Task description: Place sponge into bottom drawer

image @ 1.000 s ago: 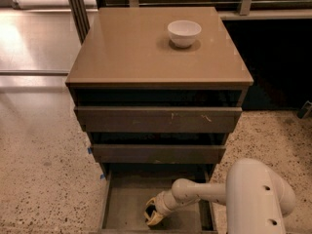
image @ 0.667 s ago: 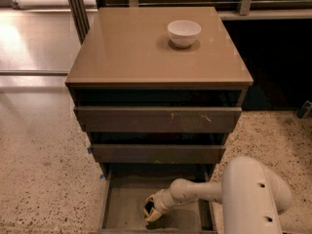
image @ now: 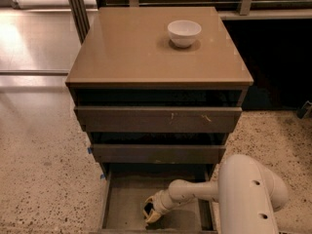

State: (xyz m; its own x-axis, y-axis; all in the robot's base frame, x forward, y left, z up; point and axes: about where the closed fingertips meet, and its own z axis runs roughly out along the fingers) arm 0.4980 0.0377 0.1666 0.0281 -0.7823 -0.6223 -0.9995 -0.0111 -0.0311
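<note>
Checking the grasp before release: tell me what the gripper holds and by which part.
The gripper, low inside the open bottom drawer, appears to hold the sponge at its tip. Which part of the sponge it grips cannot be told.

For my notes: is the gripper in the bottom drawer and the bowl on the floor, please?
Not quite: the camera view shows the bowl on the cabinet top; the gripper is in the bottom drawer.
</note>
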